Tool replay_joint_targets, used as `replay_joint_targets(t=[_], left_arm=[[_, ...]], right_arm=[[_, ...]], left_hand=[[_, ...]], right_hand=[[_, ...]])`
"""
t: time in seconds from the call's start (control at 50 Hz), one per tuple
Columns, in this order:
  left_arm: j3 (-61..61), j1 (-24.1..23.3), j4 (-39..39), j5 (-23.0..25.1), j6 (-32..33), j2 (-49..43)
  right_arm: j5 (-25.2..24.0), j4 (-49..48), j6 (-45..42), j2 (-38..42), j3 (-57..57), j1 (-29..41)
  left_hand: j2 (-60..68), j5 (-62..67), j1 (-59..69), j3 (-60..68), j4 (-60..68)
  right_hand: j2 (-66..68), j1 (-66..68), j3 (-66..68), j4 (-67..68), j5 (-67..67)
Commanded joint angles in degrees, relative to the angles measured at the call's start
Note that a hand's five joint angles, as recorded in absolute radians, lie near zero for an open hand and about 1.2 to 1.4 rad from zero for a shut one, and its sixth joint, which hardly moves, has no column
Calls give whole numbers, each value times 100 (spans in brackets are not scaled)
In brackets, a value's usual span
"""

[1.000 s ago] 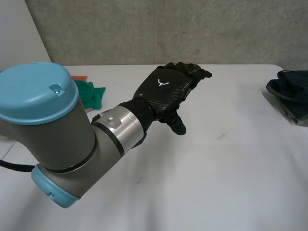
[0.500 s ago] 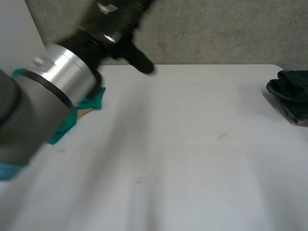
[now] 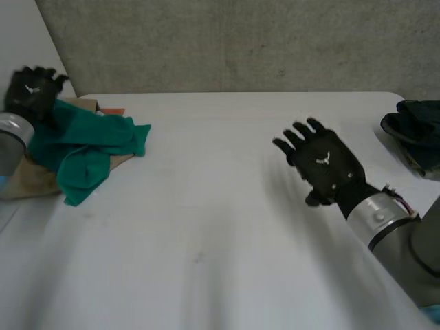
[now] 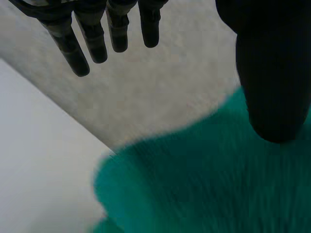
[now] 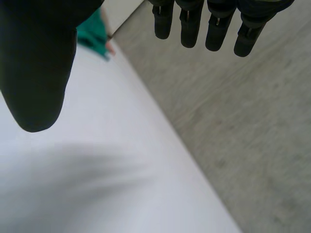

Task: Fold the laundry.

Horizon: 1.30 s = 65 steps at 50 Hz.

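Note:
A crumpled green garment (image 3: 82,151) lies at the table's far left corner, on top of a tan cloth (image 3: 27,180). My left hand (image 3: 31,93) hovers over the garment's back edge with its fingers (image 4: 92,39) straight and spread, holding nothing. The green garment (image 4: 209,179) lies below that hand's thumb in the left wrist view. My right hand (image 3: 323,165) floats above the table's right half, open, its fingers (image 5: 214,29) spread and empty. The green garment (image 5: 92,31) shows far off beside its thumb.
A dark bundle of clothes (image 3: 416,134) sits at the table's right edge. The white table (image 3: 220,227) stretches bare between the two piles. A grey wall (image 3: 240,41) stands behind the table's far edge.
My left arm has swung from the middle of the table out to the far left, uncovering the green garment. My right hand has come into view over the table's right half.

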Motion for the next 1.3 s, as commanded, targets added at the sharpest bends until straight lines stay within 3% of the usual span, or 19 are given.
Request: replay_joint_targets(t=[0.02, 0.06, 0.08, 0.1, 0.22, 0.32, 0.44, 0.54, 0.62, 0.66, 0.68, 0.7, 0.74, 0.88, 1.06, 1.18, 1.3], left_arm=[[831, 128, 202, 284, 151, -1102], [884, 119, 264, 301, 160, -1138], [867, 84, 333, 293, 143, -1112], [841, 58, 360, 284, 117, -1077], [139, -451, 448, 196, -155, -68], [-792, -1276, 484, 117, -1374, 1285], [-1558, -2253, 475, 99, -2791, 2280], [-1726, -3315, 466, 56, -3434, 1949], [-1324, -4211, 466, -181, -3417, 1098], [-1103, -4336, 449, -252, -3382, 797], [-989, -4372, 440, -270, -3364, 648], [-779, -4424, 387, -287, -3321, 385], [-680, -4469, 308, -296, -3250, 217], [-917, -4531, -8, -305, -2995, 812], [-2278, -3441, -52, -595, -2732, 2544], [-3087, -3116, -114, -648, -1889, 2659], [-3457, -2659, -175, -630, -1053, 2414]], right_arm=[[203, 88, -168, 183, 94, -103], [212, 88, -168, 183, 111, -103], [220, 88, -168, 183, 129, -112], [229, 88, -168, 183, 138, -112], [308, 88, -168, 121, 147, -112], [606, 79, -142, -28, 59, -155], [1072, 79, -63, -142, -20, -235], [1441, 79, -63, -178, -38, -235], [1530, 88, -54, -169, -64, -244], [1548, 88, -54, -151, -82, -244], [1548, 88, -54, -151, -91, -244], [1548, 88, -54, -143, -99, -252], [1548, 105, -54, -134, -108, -261], [1548, 439, -45, -142, -205, -340], [1486, 1835, 95, -169, -986, -296], [1346, 3065, 341, -108, -1873, -173], [757, 4042, 561, 682, -3069, -77]], left_hand=[[2399, 2331, 2447, 2367, 2400], [4397, 4330, 4445, 4366, 4399], [6606, 6539, 6654, 6575, 6608], [6776, 6709, 6824, 6744, 6777], [6778, 6710, 6825, 6746, 6779], [6778, 6710, 6825, 6746, 6779], [6778, 6710, 6825, 6746, 6779], [6778, 6710, 6825, 6746, 6779], [6778, 6710, 6825, 6746, 6779], [6778, 6710, 6825, 6746, 6779], [6081, 6013, 6128, 6049, 6082], [2477, 2409, 2524, 2445, 2478], [-124, -192, -76, -156, -123], [219, 152, 267, 188, 221], [321, 253, 368, 289, 322], [320, 253, 368, 289, 322], [455, 387, 502, 423, 456]], right_hand=[[-209, -317, -185, -193, -249], [-209, -317, -185, -193, -249], [-209, -317, -185, -193, -249], [-209, -317, -185, -193, -249], [-209, -317, -185, -193, -249], [-209, -317, -185, -193, -249], [-209, -317, -185, -193, -249], [-209, -317, -185, -193, -249], [-209, -317, -185, -193, -249], [-209, -317, -185, -193, -249], [-209, -317, -185, -193, -249], [-209, -317, -185, -193, -249], [-209, -317, -185, -193, -249], [-209, -317, -185, -193, -249], [-209, -317, -185, -193, -249], [-209, -317, -185, -193, -249], [-209, -317, -185, -193, -249]])
